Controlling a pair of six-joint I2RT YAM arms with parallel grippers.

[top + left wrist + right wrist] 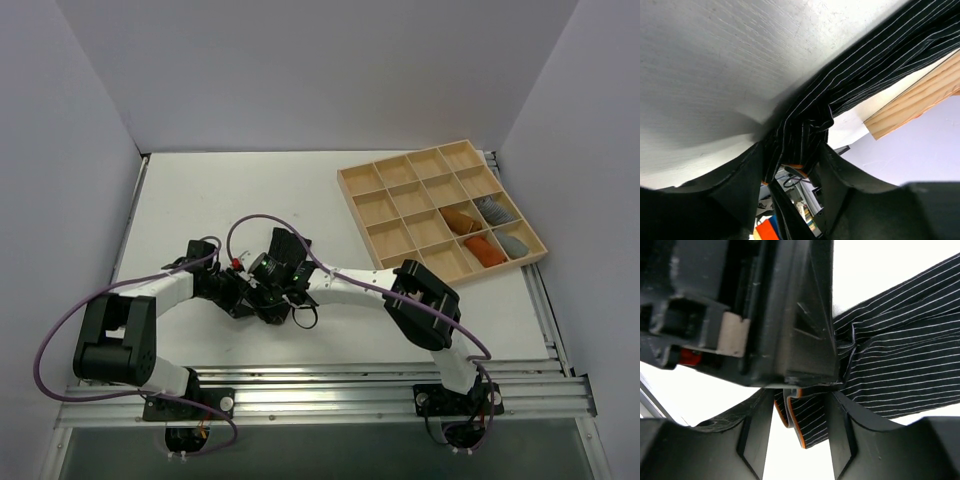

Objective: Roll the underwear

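The underwear point(865, 65) is black fabric with thin pale pinstripes and an orange-edged band. In the left wrist view it lies stretched across the white table, with one end bunched between my fingers. My left gripper point(792, 150) is closing on that bunch. In the right wrist view the underwear point(900, 360) spreads to the right, and a folded edge hangs between my right gripper's point(800, 395) fingers, which are part open. The left gripper's black body sits just above. In the top view both grippers point(270, 292) meet at the table's near middle and hide most of the garment.
A wooden compartment tray point(346, 184) stands at the back right and also shows in the left wrist view point(910, 105). It holds two orange cloth rolls point(458, 218) and two grey ones point(492, 208). A purple cable point(250, 220) arcs over the arms.
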